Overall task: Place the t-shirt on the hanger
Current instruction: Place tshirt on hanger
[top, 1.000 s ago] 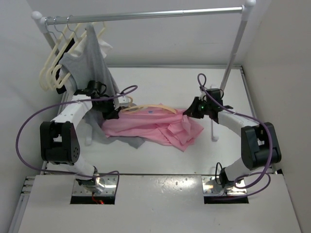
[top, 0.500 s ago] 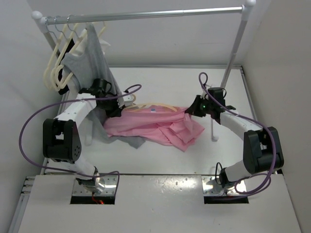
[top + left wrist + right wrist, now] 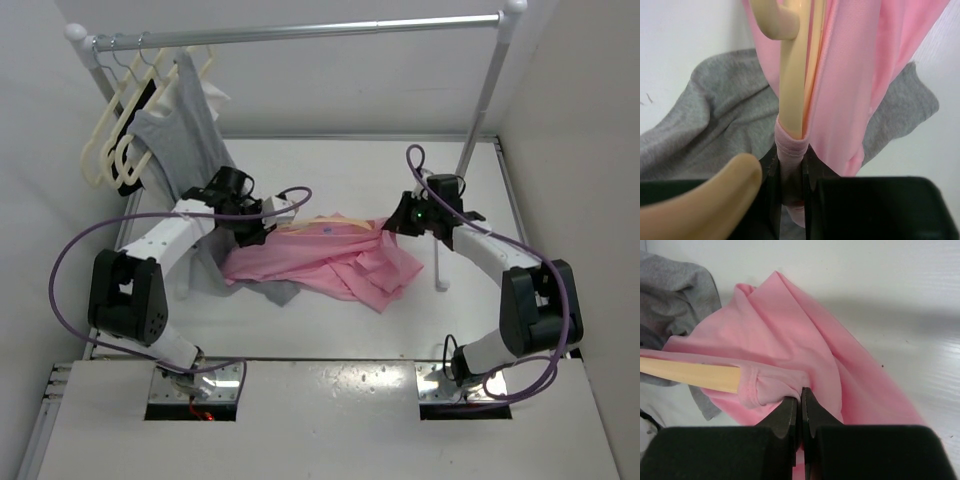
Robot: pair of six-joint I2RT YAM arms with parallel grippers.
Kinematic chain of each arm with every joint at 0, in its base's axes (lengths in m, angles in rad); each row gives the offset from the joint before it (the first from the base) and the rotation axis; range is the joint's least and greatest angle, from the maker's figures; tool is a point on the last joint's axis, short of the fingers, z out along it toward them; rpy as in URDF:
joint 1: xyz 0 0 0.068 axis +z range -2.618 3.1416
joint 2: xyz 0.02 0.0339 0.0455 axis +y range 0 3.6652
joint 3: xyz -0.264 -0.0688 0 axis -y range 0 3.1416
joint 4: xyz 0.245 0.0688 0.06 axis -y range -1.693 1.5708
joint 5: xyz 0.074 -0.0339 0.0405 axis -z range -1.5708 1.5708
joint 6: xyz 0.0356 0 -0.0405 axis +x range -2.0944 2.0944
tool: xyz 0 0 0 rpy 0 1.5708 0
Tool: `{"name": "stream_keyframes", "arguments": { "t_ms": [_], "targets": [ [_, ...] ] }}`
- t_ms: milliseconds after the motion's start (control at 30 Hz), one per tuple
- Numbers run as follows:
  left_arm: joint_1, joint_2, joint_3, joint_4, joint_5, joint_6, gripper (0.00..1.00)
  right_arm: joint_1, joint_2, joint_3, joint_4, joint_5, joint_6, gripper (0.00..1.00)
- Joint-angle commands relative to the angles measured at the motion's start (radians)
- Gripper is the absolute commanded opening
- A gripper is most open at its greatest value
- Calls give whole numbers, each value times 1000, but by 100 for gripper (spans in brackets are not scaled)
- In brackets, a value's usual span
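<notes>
The pink t-shirt [image 3: 320,262] lies bunched on the white table between my two arms. The peach hanger [image 3: 345,217] lies along its far edge, partly inside the fabric. My left gripper [image 3: 262,228] is shut on a pink hem [image 3: 790,150], and the hanger's arm [image 3: 792,90] runs into that hem just above the jaws. My right gripper [image 3: 392,222] is shut on a fold of the t-shirt [image 3: 775,385] beside the hanger's other end [image 3: 690,374], which pokes out of a hem.
A grey sleeveless garment [image 3: 180,120] hangs on the rail [image 3: 300,30] at the back left, beside cream hangers [image 3: 108,140]. Grey cloth [image 3: 270,292] lies under the shirt's left side. The rack's right post [image 3: 480,110] stands just behind my right arm.
My left gripper has moved right, carrying the shirt's left edge and the hanger with it. My right gripper has shifted only slightly.
</notes>
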Motion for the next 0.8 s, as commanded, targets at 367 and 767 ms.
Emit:
{"name": "stream_keyframes", "arguments": {
  "t_ms": [367, 767],
  "targets": [
    [-147, 17, 47, -45, -172, -81, 0, 87, -110, 129, 40, -38, -78, 0],
    [-86, 48, 132, 13, -82, -274, 0, 76, -145, 216, 48, -219, -61, 0]
  ]
}}
